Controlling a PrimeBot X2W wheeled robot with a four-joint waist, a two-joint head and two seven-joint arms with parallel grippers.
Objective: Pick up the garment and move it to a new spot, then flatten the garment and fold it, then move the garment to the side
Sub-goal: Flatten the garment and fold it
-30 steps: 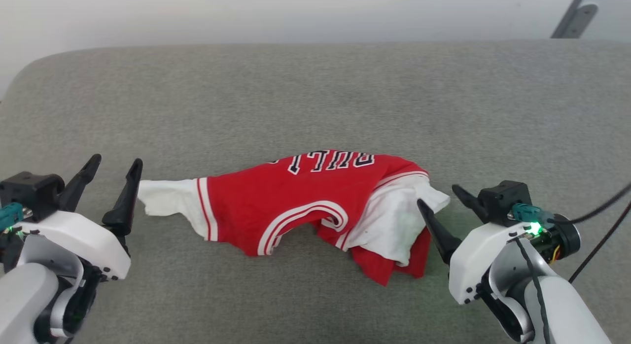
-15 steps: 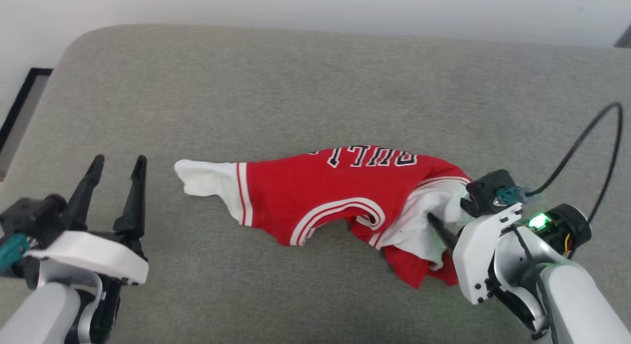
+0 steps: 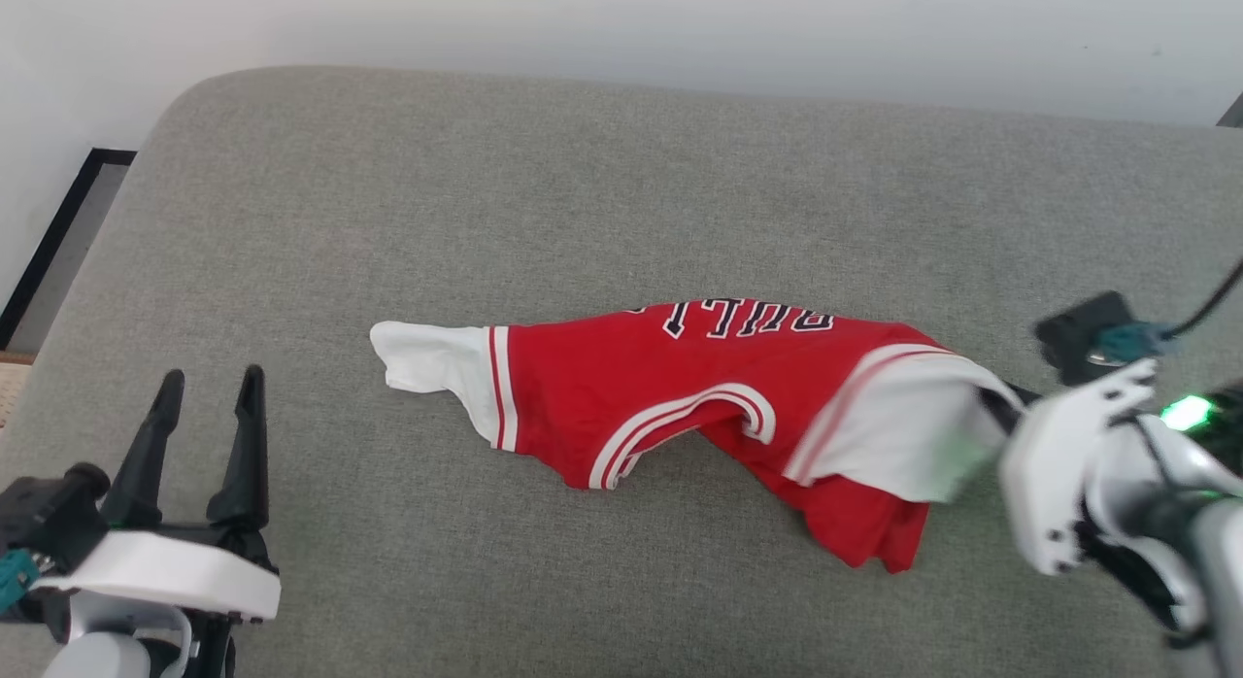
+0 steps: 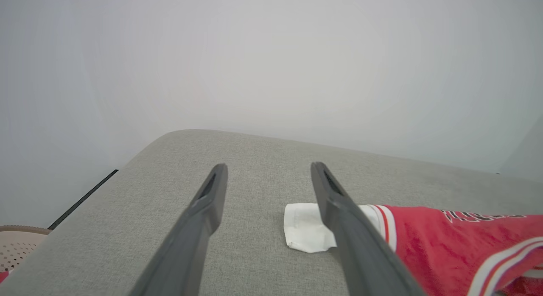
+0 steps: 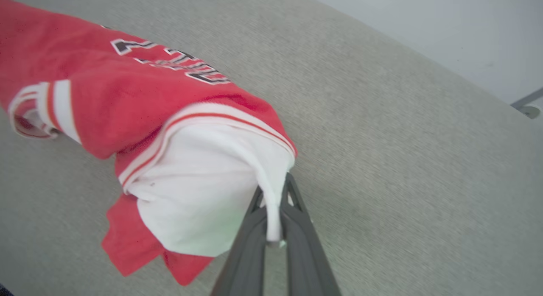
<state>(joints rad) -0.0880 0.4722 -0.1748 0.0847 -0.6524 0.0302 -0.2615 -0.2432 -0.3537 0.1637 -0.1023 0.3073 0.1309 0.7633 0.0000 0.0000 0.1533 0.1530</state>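
The garment (image 3: 680, 387), a red T-shirt with white sleeves and black lettering, lies crumpled on the grey cushion (image 3: 621, 192). My right gripper (image 3: 1000, 406) is shut on its white right sleeve (image 5: 203, 181), pinching the fabric between the fingertips and lifting that end off the cushion. The other white sleeve (image 4: 303, 232) lies flat at the garment's left end. My left gripper (image 3: 209, 391) stands open at the lower left, apart from the garment, with nothing between its fingers (image 4: 203, 211).
The grey cushion's rounded back edge meets a pale wall (image 3: 621, 27). A dark floor strip (image 3: 58, 231) runs past the cushion's left corner. A cable (image 3: 1209, 304) trails from my right wrist. Bare cushion lies behind and in front of the garment.
My right gripper closed on the white sleeve and pulled it up and to the right, stretching the garment. The head camera shifted, so the whole picture moved. The left gripper stayed open.
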